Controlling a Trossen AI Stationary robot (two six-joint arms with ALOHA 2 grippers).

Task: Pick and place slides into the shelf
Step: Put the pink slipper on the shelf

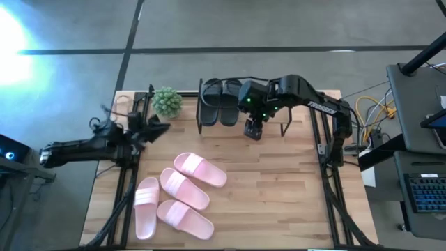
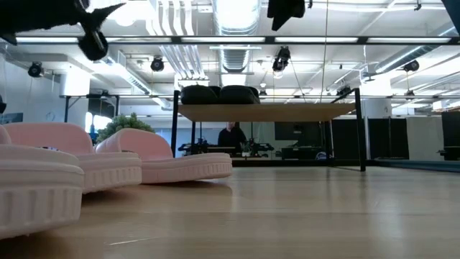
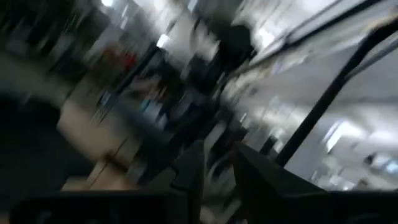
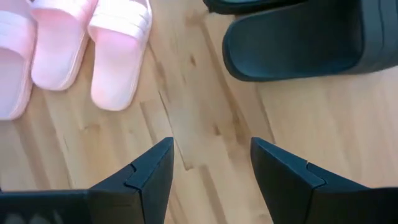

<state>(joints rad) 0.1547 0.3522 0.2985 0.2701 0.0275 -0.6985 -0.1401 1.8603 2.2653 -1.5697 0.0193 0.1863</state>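
As seen overhead, black slides (image 1: pixel 221 102) lengthwise front-to-back.

The place looked like a robotics lab in an open industrial hall. Exposed ducts (image 2: pixel 233 18) and rows of strip lights (image 2: pixel 172 18) hung from a bare ceiling, and the floor (image 1: pixel 279 24) was polished grey concrete. Beside the butcher-block table (image 1: pixel 279 188) stood a side bench with a keyboard (image 1: pixel 425 195) and loose yellow cables (image 1: pixel 369 108). A person (image 2: pixel 231 137) sat at a distant desk.
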